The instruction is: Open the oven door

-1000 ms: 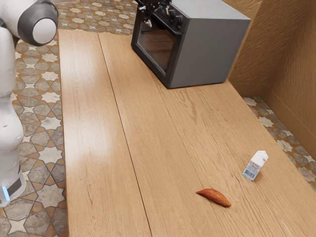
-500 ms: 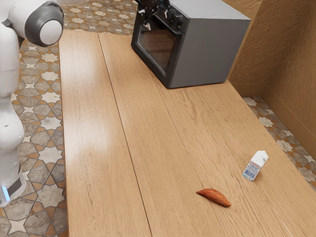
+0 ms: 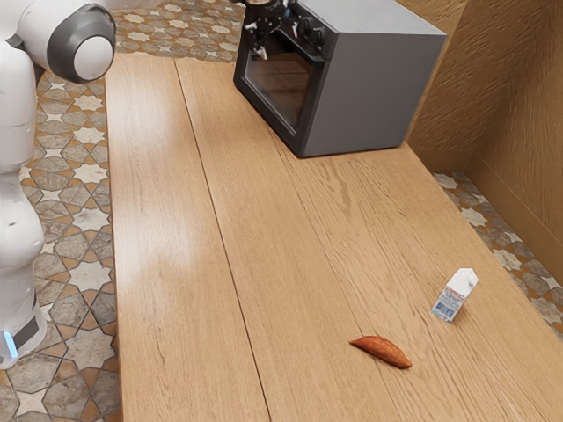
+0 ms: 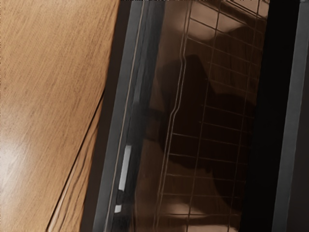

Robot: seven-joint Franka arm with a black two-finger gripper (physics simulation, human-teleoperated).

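Gripper [image 3: 263,37], black, one: placed at the upper part of the oven door [image 3: 278,81]; how wide it stands, and whether it has hold of anything, I cannot tell. Oven door, glazed, one: shut, on the front of the grey oven [image 3: 369,92], its pane [image 4: 212,121] facing my wrist camera. Handle bar [image 3: 305,54], dark: long axis along the door's top edge, running from beside the gripper toward the exterior view's right. Next, I judge: grip across that axis, then pull outward.

Free passage over tabletop [image 3: 176,193] before oven [image 3: 374,97]; shut door [image 3: 280,83] blocks interior.
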